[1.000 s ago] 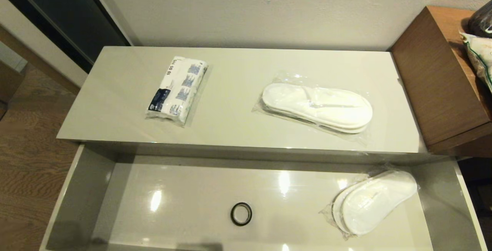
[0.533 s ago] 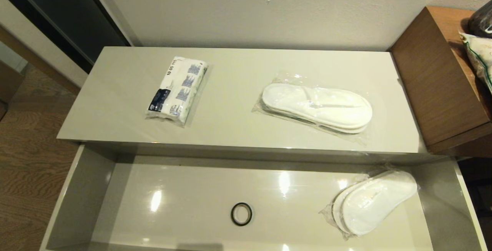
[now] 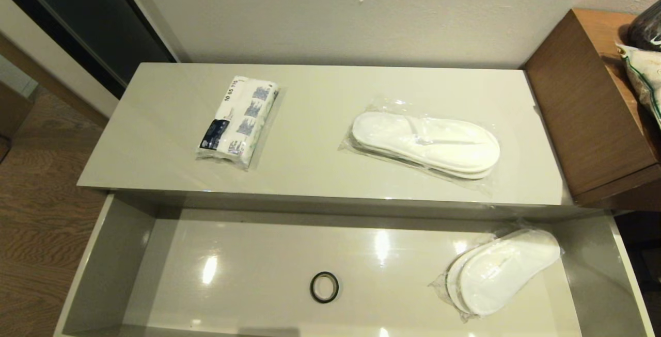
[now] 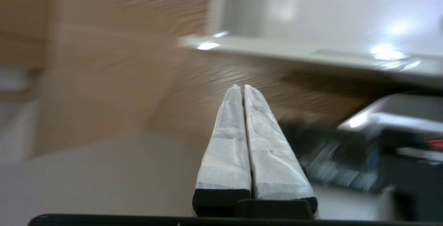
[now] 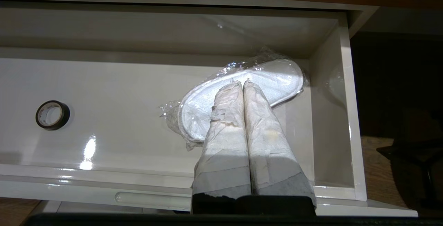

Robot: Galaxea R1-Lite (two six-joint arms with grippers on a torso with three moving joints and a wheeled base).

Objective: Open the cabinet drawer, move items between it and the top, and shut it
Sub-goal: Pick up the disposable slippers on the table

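The cabinet drawer (image 3: 111,254) stands pulled out below the top (image 3: 320,172). On the top lie the tissue packet (image 3: 238,120) at the left and one pair of bagged slippers (image 3: 426,143) at the right. A second bagged pair of slippers (image 3: 501,270) (image 5: 277,79) lies in the drawer's right end. My right gripper (image 5: 243,82) is shut and empty, held above the drawer's front with its tips pointing at that pair. My left gripper (image 4: 241,87) is shut and empty, low beside the drawer's left front corner (image 4: 204,42), over the wood floor. Neither arm shows in the head view.
A small black ring (image 3: 324,287) (image 5: 52,115) lies in the middle of the drawer floor. The taller brown wooden unit (image 3: 588,105) stands at the right with bags on it. Wood floor (image 3: 31,213) lies to the left, a wall behind.
A dark shadow at the drawer's front edge has shrunk away in the head view. The items have not moved.
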